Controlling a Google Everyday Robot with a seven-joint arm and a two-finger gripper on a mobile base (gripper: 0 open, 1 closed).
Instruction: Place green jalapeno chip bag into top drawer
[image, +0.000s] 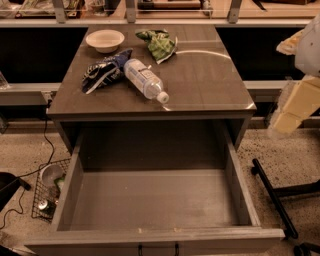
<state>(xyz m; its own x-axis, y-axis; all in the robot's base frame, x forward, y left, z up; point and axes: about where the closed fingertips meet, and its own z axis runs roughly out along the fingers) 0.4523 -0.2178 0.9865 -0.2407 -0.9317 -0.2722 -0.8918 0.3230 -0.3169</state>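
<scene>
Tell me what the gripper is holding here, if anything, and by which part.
Nothing, as far as shows: the gripper hangs right of the tabletop, apart from it, and the green jalapeno chip bag lies on it at the back.
</scene>
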